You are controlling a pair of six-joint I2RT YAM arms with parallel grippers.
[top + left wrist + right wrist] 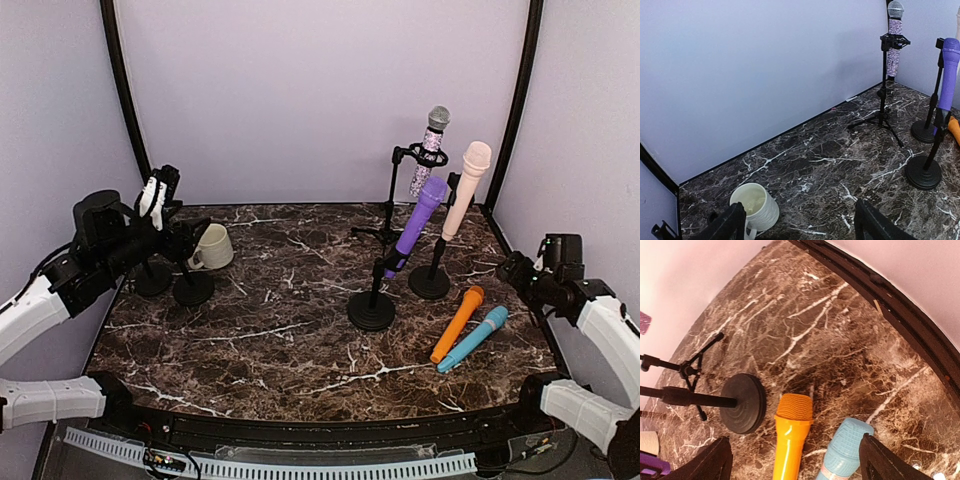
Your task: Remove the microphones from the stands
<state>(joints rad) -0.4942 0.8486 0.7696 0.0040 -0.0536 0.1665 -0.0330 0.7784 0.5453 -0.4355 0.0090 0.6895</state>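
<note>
I operate inside a laboratory test booth: plain pale walls, black corner posts, marble-pattern table, my arms bolted at its edge.

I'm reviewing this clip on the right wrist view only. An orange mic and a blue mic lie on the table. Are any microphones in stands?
Observer: Yes, three. A purple microphone, a pale pink microphone and a glittery microphone each sit in a stand.
Operator: Where is the left arm?
Observer: At the far left. The left gripper has its jaws open and empty, near a cream mug.
</note>
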